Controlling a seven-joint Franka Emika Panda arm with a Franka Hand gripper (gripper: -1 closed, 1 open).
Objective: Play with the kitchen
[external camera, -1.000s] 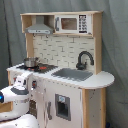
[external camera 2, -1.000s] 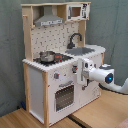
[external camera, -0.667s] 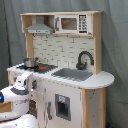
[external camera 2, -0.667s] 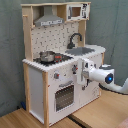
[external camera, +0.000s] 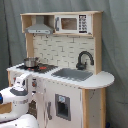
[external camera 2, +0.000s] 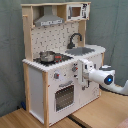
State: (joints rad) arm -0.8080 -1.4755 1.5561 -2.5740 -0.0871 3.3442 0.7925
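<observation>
The kitchen (external camera: pixel 70 95) (external camera 2: pixel 37 85) is a tall white and light-wood toy. It has a black faucet (external camera: pixel 84 59) (external camera 2: pixel 75 39) over a grey sink (external camera: pixel 72 74) (external camera 2: pixel 84 50). A small pot (external camera: pixel 31 62) (external camera 2: pixel 47 56) stands on the stove, with a hood (external camera: pixel 39 28) and a microwave (external camera: pixel 72 23) above. My gripper (external camera 2: pixel 78 69) (external camera: pixel 33 83) is against the kitchen's front panel, just under the counter edge. It sits at the knob to the right of the oven door (external camera 2: pixel 64 96) in the second exterior view.
The white arm (external camera 2: pixel 102 78) (external camera: pixel 17 92) reaches in from the second exterior view's right, above a wooden tabletop (external camera 2: pixel 100 112). Another knob (external camera 2: pixel 56 76) sits further left on the panel. A cupboard door (external camera: pixel 62 106) is below the sink. A grey curtain (external camera: pixel 115 45) hangs behind.
</observation>
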